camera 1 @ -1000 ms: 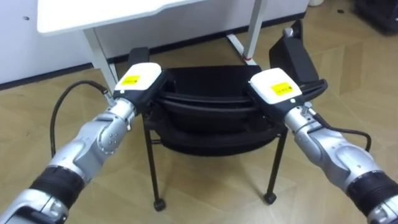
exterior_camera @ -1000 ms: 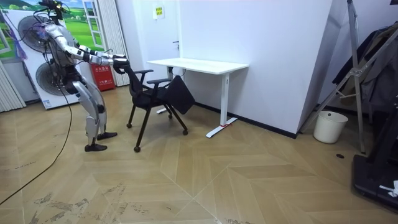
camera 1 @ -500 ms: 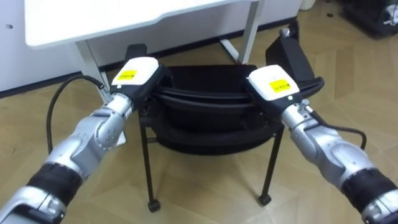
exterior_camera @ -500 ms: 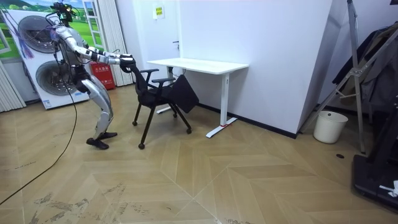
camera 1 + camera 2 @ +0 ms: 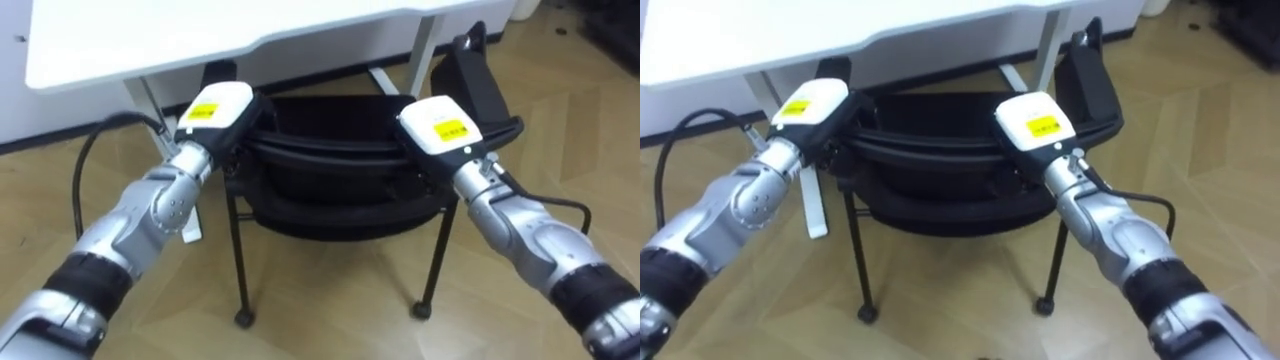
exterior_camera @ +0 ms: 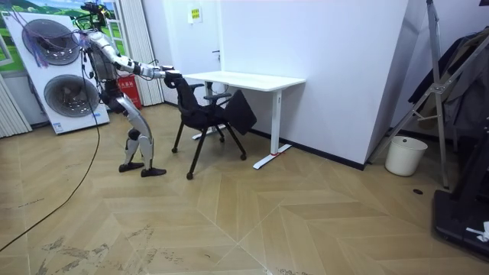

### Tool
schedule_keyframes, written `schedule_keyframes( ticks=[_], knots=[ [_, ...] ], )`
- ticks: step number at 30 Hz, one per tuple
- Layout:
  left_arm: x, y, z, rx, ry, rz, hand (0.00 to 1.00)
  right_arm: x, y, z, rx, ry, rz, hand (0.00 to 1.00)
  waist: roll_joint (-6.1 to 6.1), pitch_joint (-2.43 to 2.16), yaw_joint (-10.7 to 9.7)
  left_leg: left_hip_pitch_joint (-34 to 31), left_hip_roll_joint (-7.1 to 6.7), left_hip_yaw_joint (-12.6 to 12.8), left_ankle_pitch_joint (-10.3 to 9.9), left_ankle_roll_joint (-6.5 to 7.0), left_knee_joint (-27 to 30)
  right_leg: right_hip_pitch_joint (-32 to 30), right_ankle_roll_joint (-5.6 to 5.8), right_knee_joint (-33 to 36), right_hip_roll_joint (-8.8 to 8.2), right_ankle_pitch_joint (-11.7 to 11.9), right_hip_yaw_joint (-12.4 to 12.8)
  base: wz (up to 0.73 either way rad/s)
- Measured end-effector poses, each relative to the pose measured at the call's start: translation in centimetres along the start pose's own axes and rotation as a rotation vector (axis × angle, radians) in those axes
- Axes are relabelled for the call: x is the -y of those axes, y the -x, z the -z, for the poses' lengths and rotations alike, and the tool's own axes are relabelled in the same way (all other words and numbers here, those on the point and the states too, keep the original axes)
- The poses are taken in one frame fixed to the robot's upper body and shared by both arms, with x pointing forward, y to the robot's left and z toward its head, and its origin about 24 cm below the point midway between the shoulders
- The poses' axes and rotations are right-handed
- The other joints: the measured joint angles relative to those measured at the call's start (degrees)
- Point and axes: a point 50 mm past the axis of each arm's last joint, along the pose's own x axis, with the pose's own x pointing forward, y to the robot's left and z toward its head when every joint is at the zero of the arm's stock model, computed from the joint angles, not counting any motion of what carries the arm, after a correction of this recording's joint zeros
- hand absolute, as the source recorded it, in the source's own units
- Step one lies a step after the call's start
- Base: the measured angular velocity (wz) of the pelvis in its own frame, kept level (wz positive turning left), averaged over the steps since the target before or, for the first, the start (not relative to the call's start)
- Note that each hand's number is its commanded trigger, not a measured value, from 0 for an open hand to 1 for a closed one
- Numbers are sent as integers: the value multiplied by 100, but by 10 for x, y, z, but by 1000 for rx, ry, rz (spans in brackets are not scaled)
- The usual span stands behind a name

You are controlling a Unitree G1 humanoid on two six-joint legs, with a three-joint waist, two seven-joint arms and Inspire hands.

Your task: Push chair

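A black chair (image 5: 335,205) on thin legs with castors stands just before me, its seat facing a white desk (image 5: 200,35). My left hand (image 5: 218,112) rests on the left end of the backrest's top edge and my right hand (image 5: 440,125) on the right end. In the room view I stand at the left with both arms stretched out to the chair (image 6: 208,114), whose front reaches under the desk (image 6: 244,79). A black flat panel (image 5: 480,85) hangs at the chair's right side.
The desk's white legs (image 5: 425,50) stand beyond the chair on wooden floor. Stacked washing machines (image 6: 57,72) are behind me. A white bin (image 6: 403,155) and a dark rack (image 6: 451,84) stand far at the room view's right.
I have stepped towards the desk and the chair has rolled with me, to the room view's right, nearer under the desk. Both hands stay on the backrest.
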Motion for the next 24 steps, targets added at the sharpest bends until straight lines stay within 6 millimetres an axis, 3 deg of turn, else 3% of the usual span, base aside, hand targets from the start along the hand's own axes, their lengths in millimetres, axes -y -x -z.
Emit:
schedule_keyframes(
  ticks=[5, 8, 10, 13, 15, 17, 18, 19, 20, 22, 24],
  knots=[
    [-2, -2, 2, -11, 6, -9, 100, 1, -4, -3, 1, -8, 3, 100, -131, 38, 17, 12, 172, 23, -2, -185, 402, 111, -194, 423, -48, -541, -206, 23],
    [-3, -3, 1, -12, 7, -13, 100, 1, -4, -3, 0, -14, 2, 100, -158, 39, -37, -69, 406, 221, 35, -254, 672, 250, -282, 499, -54, -700, -471, 41],
    [-3, -4, -1, -17, 11, -15, 100, -1, -5, -4, -4, -22, -2, 100, -157, 41, -181, -116, 571, 344, 73, -326, 733, 388, -338, 480, -76, -815, -754, 59],
    [2, -6, -2, -27, 21, -16, 100, -1, -5, -2, -12, -16, -6, 100, -156, 42, -193, -223, 649, 420, 249, -533, 840, 545, -378, 371, -73, -969, -911, 42],
    [6, -7, -5, -26, 34, -18, 100, -1, -4, 0, -13, -8, -9, 100, -156, 42, -197, -583, 589, 488, 348, -483, 770, 613, -326, 317, -119, -1052, -956, 32],
    [10, -6, -5, -29, 37, -12, 100, -2, -4, 0, -12, 3, -14, 100, -151, 45, -142, -1041, 456, 476, 572, -427, 417, 739, -353, 174, -146, -1034, -1066, 11],
    [12, -4, -5, -31, 41, -10, 100, -3, -4, -1, -7, 8, -19, 100, -152, 46, -123, -1266, 424, 485, 849, -369, 21, 851, -361, 78, -148, -1035, -1160, 13],
    [14, -2, -5, -34, 43, -6, 100, -6, -2, -1, -6, 8, -25, 100, -155, 47, -109, -1407, 345, 508, 1252, -304, -356, 965, -329, 23, -139, -1035, -1223, 16],
    [15, -2, -5, -35, 42, -3, 100, -7, -1, -1, -6, 6, -28, 100, -150, 42, -86, -1443, 342, 551, 1434, -284, -540, 1009, -335, -7, -119, -1041, -1234, 6],
    [16, -1, -4, -37, 42, -1, 100, -7, 0, -1, -6, 9, -30, 100, -162, 38, 39, -1420, 247, 606, 2043, -272, -1152, 1122, -380, -15, -96, -1081, -1213, -2],
    [16, 0, -5, -34, 43, -4, 100, -7, 0, 1, -7, 14, -30, 100, -174, 31, 83, -1334, 158, 580, 2317, -252, -1353, 1178, -356, -18, -99, -1129, -1219, 7]
  ],
)
